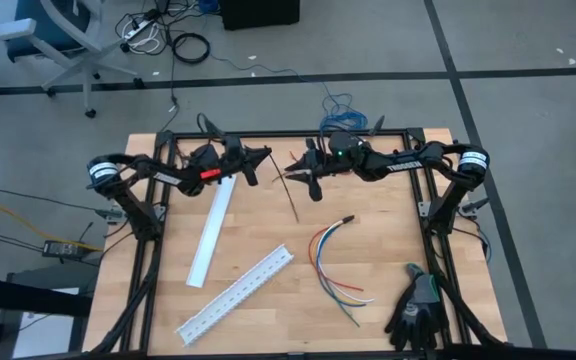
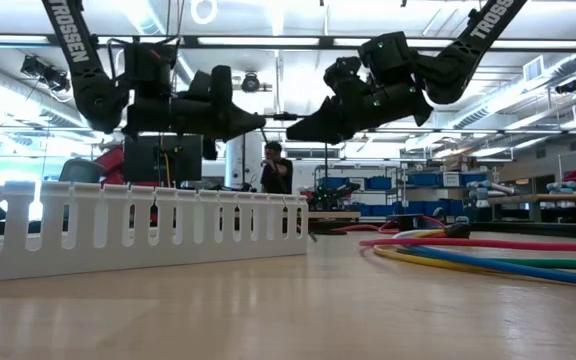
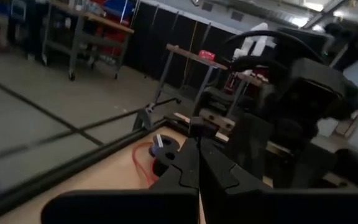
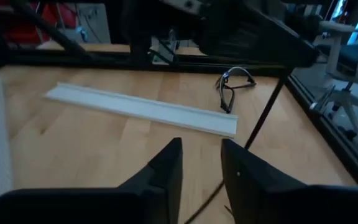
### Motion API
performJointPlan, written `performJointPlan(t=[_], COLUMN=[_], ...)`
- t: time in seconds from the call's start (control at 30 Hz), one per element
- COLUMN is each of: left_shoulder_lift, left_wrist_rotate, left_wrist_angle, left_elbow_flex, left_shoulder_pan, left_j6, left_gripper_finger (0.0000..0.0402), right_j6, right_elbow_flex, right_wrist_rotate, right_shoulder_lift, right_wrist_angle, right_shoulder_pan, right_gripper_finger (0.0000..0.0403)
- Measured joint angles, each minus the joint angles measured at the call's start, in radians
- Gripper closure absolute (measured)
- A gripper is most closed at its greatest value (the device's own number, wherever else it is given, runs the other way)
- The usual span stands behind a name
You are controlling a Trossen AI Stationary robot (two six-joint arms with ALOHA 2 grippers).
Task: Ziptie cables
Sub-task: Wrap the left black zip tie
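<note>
1. The left tool [image 1: 264, 154] is fully closed, its two fingers pressed together at the far middle of the counter [image 1: 368, 300], raised well above the wood. A thin black strip can be made out between its tips.
2. The right tool [image 1: 290, 170] faces it from the right, just beside it; its fingers stand a little apart. The thin black strip [image 1: 293, 200], probably the tie, runs from the left tool's tips down to the counter. The left tool's fingers seem to grip the strip.
3. The two tools meet tip to tip in the air, which looks like a handover or a threading of the strip between them, done up high where both have room.
4. The cables [image 1: 333, 262] lie on the counter to the right of middle, nearer than the tools and well apart from them, fanned out from their black-sleeved end. Neither tool touches them, so the tying itself seems not yet started.
5. A white flat strip [image 1: 211, 232] and a slotted white duct [image 1: 236, 293] lie on the left half; black gloves [image 1: 416, 310] sit at the near right corner.
</note>
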Motion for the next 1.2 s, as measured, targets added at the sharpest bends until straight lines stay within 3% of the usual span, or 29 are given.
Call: performJointPlan(t=[0.13,0.33,0.43,0.83,0.93,1.07,1.2], left_shoulder_lift=[0.000,0.000,0.000,0.000,0.000,0.000,0.000], left_wrist_rotate=[0.064,0.131,0.146,0.174,0.181,0.182,0.180], left_wrist_angle=[-0.011,-0.122,-0.146,-0.168,-0.189,-0.237,-0.276], left_elbow_flex=[-0.006,-0.007,-0.007,0.005,0.005,0.006,0.005], left_shoulder_pan=[0.048,0.100,0.110,0.110,0.105,0.103,0.104], left_j6=[-0.100,-0.187,-0.192,-0.327,-0.329,-0.329,-0.330], left_gripper_finger=[0.0401,0.0401,0.0401,0.0401,0.0401,0.0401,0.0401], right_j6=[-0.124,-0.548,-0.692,-0.931,-1.022,-1.082,-1.141], right_elbow_flex=[0.000,0.000,0.000,0.002,0.012,0.013,0.014], right_wrist_rotate=[0.022,0.279,0.354,0.363,0.455,0.605,0.578], right_shoulder_lift=[0.000,0.000,0.000,0.051,0.139,0.211,0.247], right_wrist_angle=[-0.014,-0.077,-0.098,-0.131,-0.125,0.006,0.013], right_shoulder_pan=[0.004,0.065,0.096,0.158,0.192,0.239,0.275], right_gripper_finger=[0.0293,0.0293,0.0293,0.0293,0.0293,0.0293,0.0292])
